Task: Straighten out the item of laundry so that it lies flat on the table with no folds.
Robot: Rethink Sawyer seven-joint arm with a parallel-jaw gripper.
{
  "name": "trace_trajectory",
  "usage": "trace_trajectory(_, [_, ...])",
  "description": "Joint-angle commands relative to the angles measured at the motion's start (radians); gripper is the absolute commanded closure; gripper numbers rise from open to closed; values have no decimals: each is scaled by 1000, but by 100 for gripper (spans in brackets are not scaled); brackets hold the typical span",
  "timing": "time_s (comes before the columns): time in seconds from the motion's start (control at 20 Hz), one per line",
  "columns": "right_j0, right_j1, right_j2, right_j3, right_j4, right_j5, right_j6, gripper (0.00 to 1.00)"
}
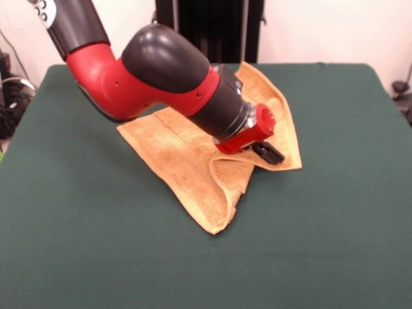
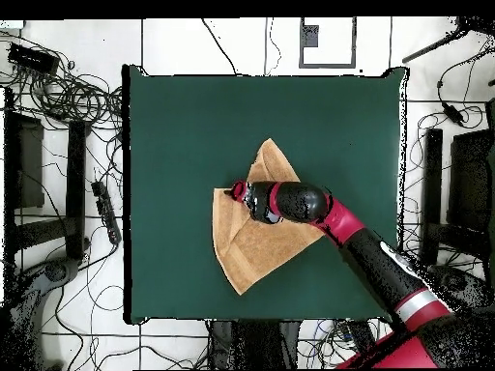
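One orange-tan terry hand towel [image 1: 193, 161] mid dark green felt surface [image 1: 335, 212], still folded over, far from flat. Black pincer [image 1: 268, 152] low on fold, grip state hard to tell.

An orange-tan towel [image 1: 187, 161] [image 2: 253, 237] lies on a plain dark green table [image 1: 335, 219] [image 2: 184, 135], under a red and black arm [image 1: 154, 74] [image 2: 372, 256] with a black-tipped gripper [image 1: 269, 152] [image 2: 238, 191].
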Motion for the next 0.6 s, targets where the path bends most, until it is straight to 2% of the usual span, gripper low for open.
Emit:
trace_trajectory(0.05, [103, 109, -33, -109, 15, -202, 103, 100])
trace_trajectory(0.45, [224, 89, -85, -162, 27, -293, 187, 100])
trace_trajectory(0.6, [290, 66, -131, -189, 72, -322, 268, 100])
